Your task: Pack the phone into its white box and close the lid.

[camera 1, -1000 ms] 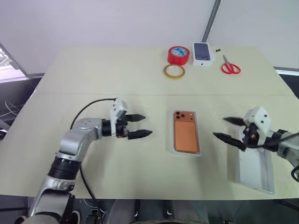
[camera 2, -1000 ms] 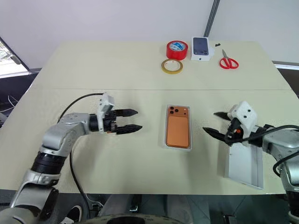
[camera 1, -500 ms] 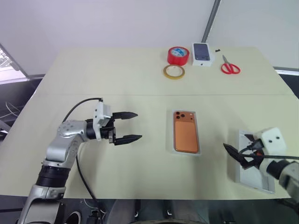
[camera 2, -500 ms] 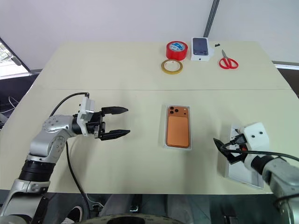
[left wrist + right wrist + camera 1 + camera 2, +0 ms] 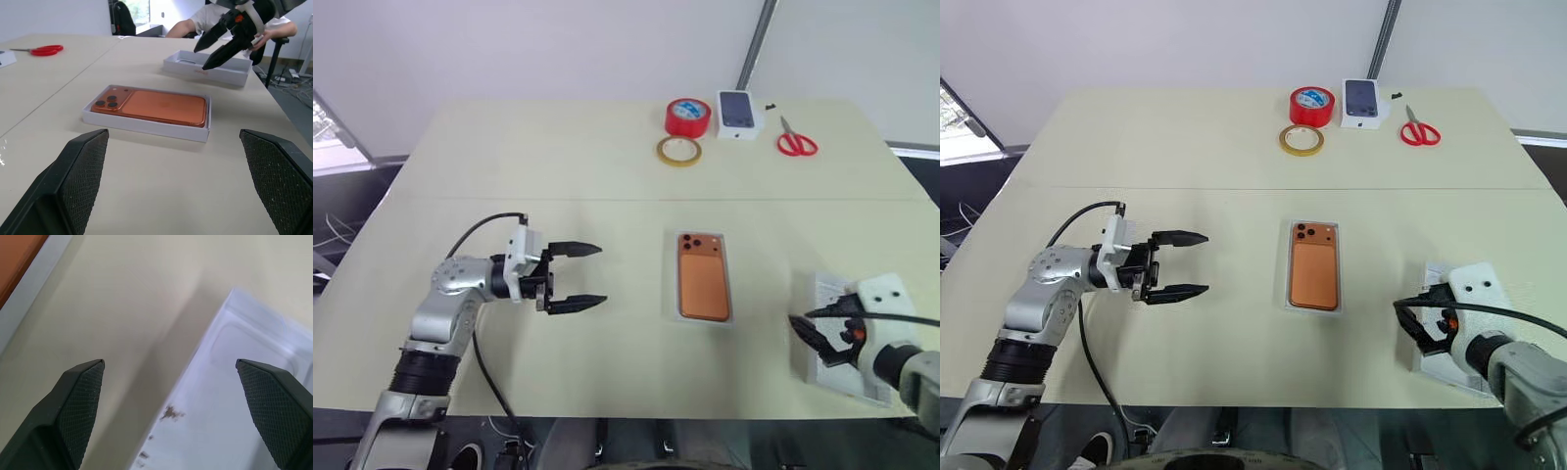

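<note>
A: Since the earlier shot, R gripper has pulled back toward the near edge and dropped, so it's now over the near-left part of the lid instead of hanging above its far end. L gripper has drifted a bit left, away from the phone.

B: Fingers on each?

A: Both spread wide, nothing between them. L one points right, level w/ the table, aimed at the phone.

B: Where's the phone?

A: Centre of the table, face down in the white box, camera bump at the far end. It's well apart from the L fingertips, to their right, and to the left of the R gripper w/ bare table between.

B: Lid?

A: Near-right, lying open side up by the table edge, clear of the box. R wrist view shows its left wall between the fingers.

B: Other stuff?

A: Far side: red tape roll, yellow tape ring, small box w/ phone picture, red scissors.
</note>
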Available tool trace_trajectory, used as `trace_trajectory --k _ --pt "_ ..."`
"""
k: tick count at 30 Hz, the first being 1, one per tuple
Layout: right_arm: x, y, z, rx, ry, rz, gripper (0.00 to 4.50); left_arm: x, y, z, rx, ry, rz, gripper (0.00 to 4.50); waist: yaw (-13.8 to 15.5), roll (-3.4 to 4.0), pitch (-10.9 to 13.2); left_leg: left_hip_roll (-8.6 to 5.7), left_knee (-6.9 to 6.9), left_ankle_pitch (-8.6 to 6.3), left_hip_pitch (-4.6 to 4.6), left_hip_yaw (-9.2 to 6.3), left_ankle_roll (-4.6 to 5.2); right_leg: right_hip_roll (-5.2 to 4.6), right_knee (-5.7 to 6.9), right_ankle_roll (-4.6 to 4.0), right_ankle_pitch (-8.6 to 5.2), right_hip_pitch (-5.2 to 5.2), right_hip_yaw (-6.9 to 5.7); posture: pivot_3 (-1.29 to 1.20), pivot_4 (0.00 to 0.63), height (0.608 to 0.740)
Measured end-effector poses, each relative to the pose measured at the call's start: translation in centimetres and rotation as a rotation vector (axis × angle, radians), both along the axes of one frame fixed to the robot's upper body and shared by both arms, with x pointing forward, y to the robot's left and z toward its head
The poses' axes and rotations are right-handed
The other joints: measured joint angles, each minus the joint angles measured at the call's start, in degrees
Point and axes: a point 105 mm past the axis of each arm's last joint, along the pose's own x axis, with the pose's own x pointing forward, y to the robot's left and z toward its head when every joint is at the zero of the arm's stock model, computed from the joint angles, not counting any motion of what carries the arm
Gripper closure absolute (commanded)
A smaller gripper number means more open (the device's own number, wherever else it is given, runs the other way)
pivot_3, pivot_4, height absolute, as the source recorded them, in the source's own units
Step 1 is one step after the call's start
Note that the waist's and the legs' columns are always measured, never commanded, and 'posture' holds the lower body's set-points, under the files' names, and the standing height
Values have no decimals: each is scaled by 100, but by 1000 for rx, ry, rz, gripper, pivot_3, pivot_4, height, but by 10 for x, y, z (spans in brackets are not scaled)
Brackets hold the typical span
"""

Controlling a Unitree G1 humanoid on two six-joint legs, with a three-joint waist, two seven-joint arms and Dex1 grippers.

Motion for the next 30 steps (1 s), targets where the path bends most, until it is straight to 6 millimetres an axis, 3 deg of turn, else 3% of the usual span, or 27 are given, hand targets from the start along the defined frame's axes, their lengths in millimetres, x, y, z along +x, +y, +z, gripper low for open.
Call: trace_trajectory --k 4,13,16,23,30 --pt "-5 13 -13 102 115 1 11 -2 -3 -4 2 12 -13 0 -12 2 0 0 6 -3 0 2 5 -1 -2 0 0 4 1 0 150 740" --pt "-10 6 -17 74 176 -15 11 -6 -10 -12 -1 37 -8 0 -15 2 -1 0 5 -3 2 1 6 -1 -4 0 0 7 0 0 150 740" --pt "-6 2 -16 67 177 -31 841 -5 -11 -11 -6 33 0 0 -12 2 -1 0 5 -3 2 1 6 -1 -3 0 0 7 0 0 150 740" --pt "2 1 -18 57 178 -45 4429 -4 -14 -9 -16 21 24 0 -44 -2 -2 1 4 -3 3 0 6 0 -4 1 0 8 0 0 150 740" --pt "12 2 -18 30 177 -26 4429 -4 -14 -10 -15 37 42 0 -145 -11 -7 2 5 -4 14 0 7 0 -11 0 0 23 -1 0 150 740"
